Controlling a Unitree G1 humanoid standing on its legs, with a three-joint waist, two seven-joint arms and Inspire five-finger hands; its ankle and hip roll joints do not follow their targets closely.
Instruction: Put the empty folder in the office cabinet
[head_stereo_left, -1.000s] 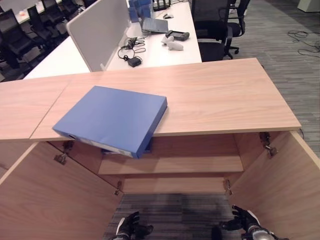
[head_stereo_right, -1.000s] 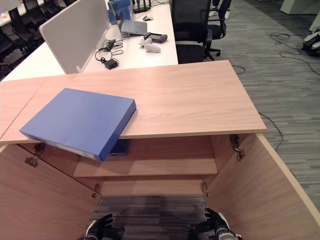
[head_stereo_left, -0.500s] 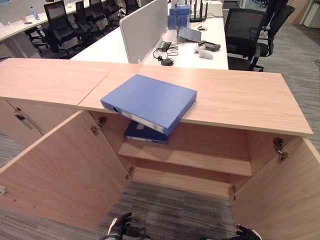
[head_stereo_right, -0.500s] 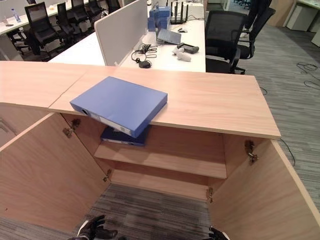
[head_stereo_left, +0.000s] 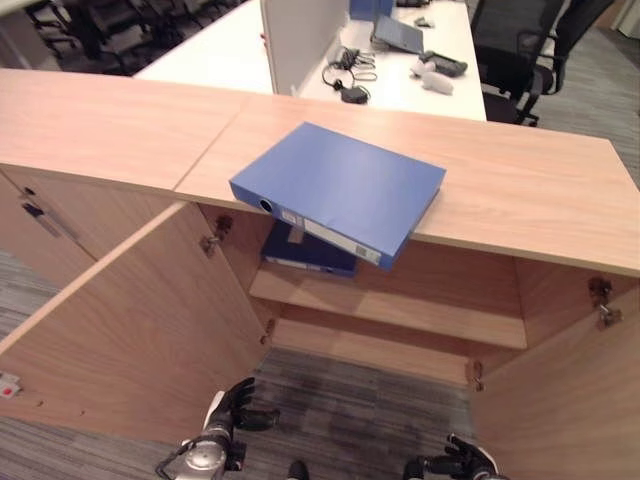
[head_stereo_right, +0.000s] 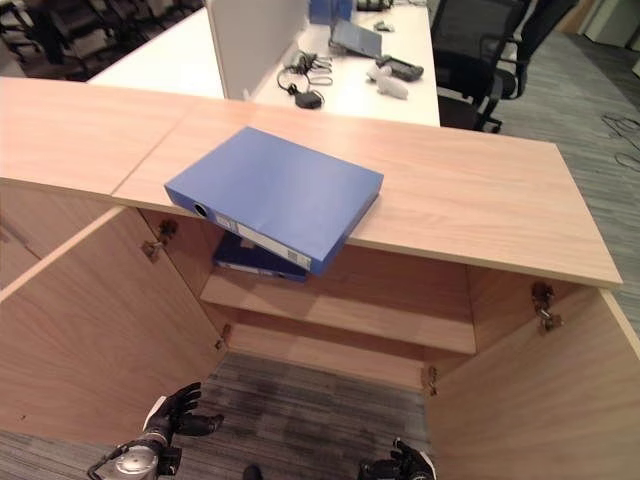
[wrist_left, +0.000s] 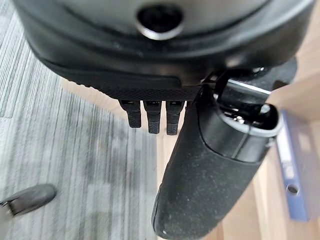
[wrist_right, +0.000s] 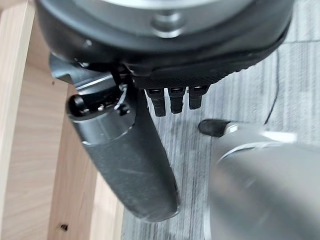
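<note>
The left hand (head_stereo_left: 232, 408) is seen low at the near left, fingers spread and holding nothing. The blue folder (head_stereo_left: 340, 190) lies flat on the cabinet top (head_stereo_left: 520, 195), its near corner overhanging the open cabinet (head_stereo_left: 390, 310). A second folder (head_stereo_left: 305, 255) rests on the upper shelf. The right hand (head_stereo_left: 462, 462) hangs low at the near right, relaxed and unladen. Judged: nothing grasped yet; pickup and shelving remain.
</note>
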